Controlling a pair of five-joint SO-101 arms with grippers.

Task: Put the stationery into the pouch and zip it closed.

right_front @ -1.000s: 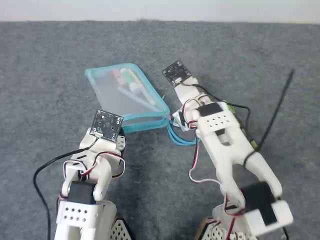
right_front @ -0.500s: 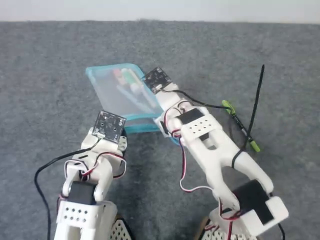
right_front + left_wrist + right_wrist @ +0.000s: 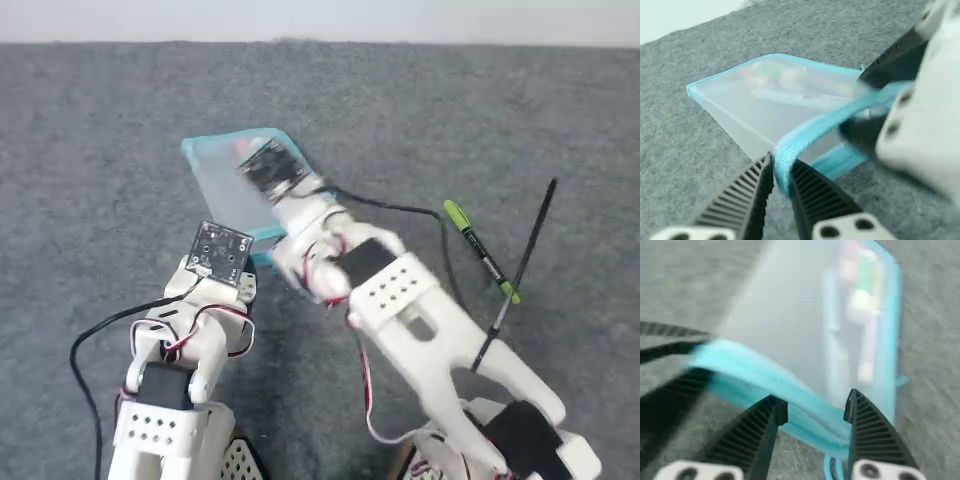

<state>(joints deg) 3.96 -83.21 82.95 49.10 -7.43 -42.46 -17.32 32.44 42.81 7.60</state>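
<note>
Zipping well depends on tension. My left gripper is clamped on the strap of the pouch, which lies mid-table. I'd brace there while the right gripper, jaws apart over the zip edge, finds the puller. A pen lies outside, to the right.

Overhead — both wrist views near pouch

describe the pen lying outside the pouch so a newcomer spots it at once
On the grey mat, look to the outer side of the right arm that leans over the pouch. The pen lies there diagonally, apart from the pouch. Unlike the thin all-black strand beside it, it has bright green ends.
</note>
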